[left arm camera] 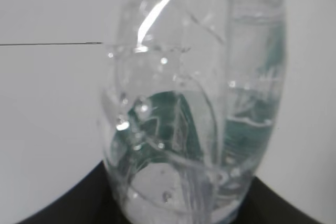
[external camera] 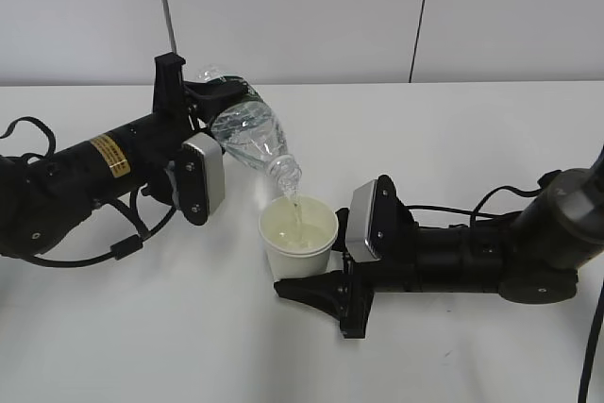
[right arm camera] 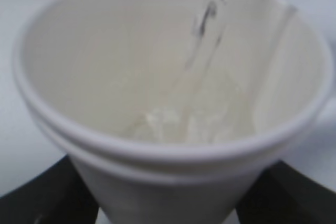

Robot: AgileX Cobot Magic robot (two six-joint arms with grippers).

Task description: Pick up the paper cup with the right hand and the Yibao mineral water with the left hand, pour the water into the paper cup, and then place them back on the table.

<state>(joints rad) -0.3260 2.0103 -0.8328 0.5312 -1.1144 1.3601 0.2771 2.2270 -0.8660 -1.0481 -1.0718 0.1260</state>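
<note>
My left hand [external camera: 209, 129] is shut on the Yibao mineral water [external camera: 247, 131], a clear ribbed bottle tilted mouth-down to the right. A thin stream runs from its mouth into the paper cup [external camera: 299, 238]. My right hand [external camera: 326, 266] is shut on the white cup and holds it upright just above the table [external camera: 453, 139]. In the left wrist view the bottle [left arm camera: 194, 108] fills the frame, green label showing through the water. In the right wrist view the cup [right arm camera: 168, 103] holds some water, with the stream falling in from the top.
Black cables trail from both arms across the tabletop, at the far left [external camera: 28, 129] and the right [external camera: 500, 197]. A pale wall with panel seams [external camera: 420, 16] stands behind the table.
</note>
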